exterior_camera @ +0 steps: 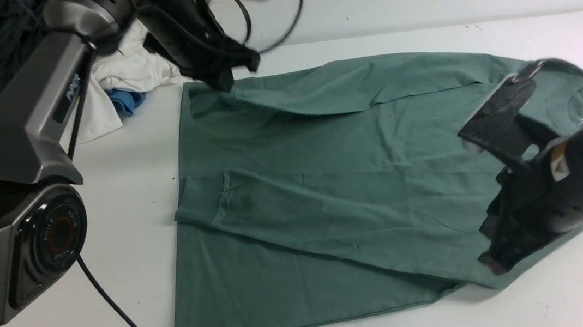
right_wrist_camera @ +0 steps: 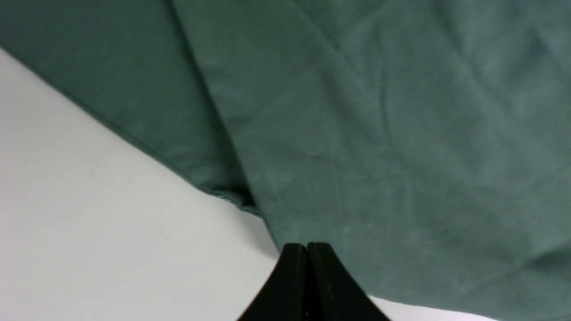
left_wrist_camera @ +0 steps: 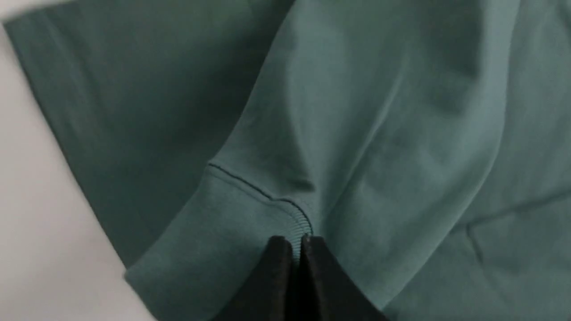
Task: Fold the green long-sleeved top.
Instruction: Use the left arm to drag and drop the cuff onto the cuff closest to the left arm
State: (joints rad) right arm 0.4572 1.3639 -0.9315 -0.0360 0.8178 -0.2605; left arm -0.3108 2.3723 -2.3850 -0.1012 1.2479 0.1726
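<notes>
In the front view, we see the sage-green cotton long-sleeved top [exterior_camera: 340, 202] lengthwise across the white table [exterior_camera: 139, 323], its collar half hidden near the right edge; our dark left gripper [exterior_camera: 230, 80] meets its far sleeve.

In the left wrist view, those fingertips are clenched, any pinched cloth unclear.

In the right wrist view, our black right gripper [right_wrist_camera: 308, 249], nearer the collar, is closed above the near edge.

"PIPER" is printed on the link [exterior_camera: 73, 88] of the left arm. Farther down that arm, "AGILE" stands on the round joint cap [exterior_camera: 60, 232], repeated around its ring, the lower lettering appearing upside down.
</notes>
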